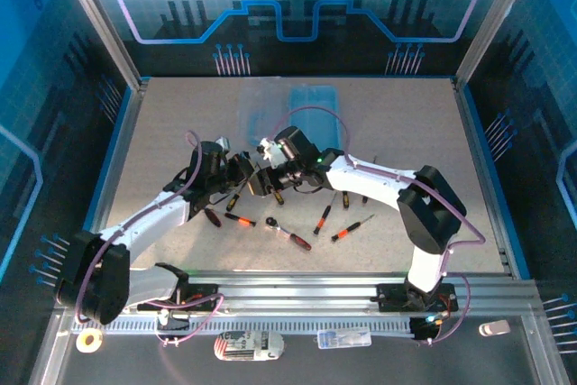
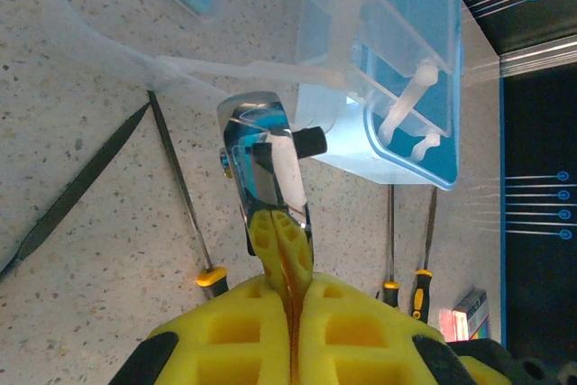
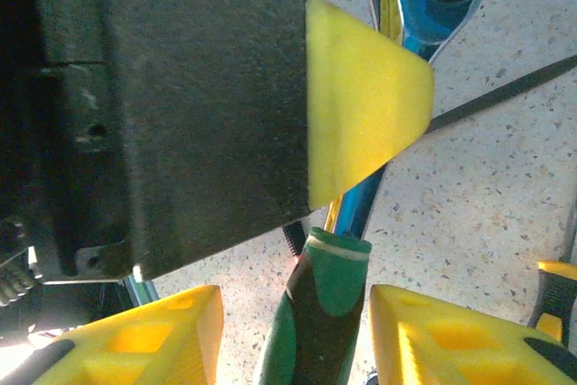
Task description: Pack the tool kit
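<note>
Flanking the clamped wrench (image 2: 266,164), screwdrivers (image 2: 213,279) lie beside the box (image 2: 397,60).

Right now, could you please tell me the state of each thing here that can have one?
Tool box: open, lid folded back.
Ratchet wrench: held off the table.
Left gripper: shut on the ratchet wrench.
Right gripper: open, astride the wrench's handle.
Screwdrivers: loose on the table.

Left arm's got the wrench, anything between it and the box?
Nothing visible does: in the left wrist view the ratchet wrench, clamped in the left gripper, points at the tool box just beyond. The right gripper straddles its green handle.
</note>
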Tool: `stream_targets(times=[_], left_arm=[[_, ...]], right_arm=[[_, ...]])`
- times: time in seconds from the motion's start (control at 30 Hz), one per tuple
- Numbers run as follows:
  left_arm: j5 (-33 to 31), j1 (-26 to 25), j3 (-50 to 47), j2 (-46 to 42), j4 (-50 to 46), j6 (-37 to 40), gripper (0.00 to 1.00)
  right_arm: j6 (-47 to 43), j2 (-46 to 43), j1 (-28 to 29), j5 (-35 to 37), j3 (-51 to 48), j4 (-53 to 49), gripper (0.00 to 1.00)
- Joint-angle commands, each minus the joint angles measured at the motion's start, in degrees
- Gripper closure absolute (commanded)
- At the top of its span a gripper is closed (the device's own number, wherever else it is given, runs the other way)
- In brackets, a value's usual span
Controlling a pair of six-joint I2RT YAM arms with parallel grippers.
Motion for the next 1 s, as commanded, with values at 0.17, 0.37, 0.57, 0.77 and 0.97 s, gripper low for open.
stream_targets(times=[0.17,0.37,0.57,0.77,0.97], left_arm=[[1.02,-0.38,-0.24,-0.03,3.67,0.15,1.0],[2.8,-0.36,-0.29,-0.95,4.04,0.48,0.74],[-2.23,-0.21,0.38,-7.91,-2.83,2.47,0.2],[-7.09,2.1,-0.86,-15.57,-8.47,1.57,0.01],[-14.77,4.12,-6.22,-21.84,-15.74,-2.01,0.01]], right_arm=[[1.76,0.96,1.04,-0.14,0.27,2.02,0.81],[2.39,0.71,1.22,0.1,-0.41,2.19,0.97],[1.46,-0.75,1.05,0.46,-1.64,1.7,0.98],[0.42,-2.22,-0.01,1.78,-2.25,-0.97,0.99],[-0.78,-6.13,-1.12,5.32,-2.16,-3.8,1.0]])
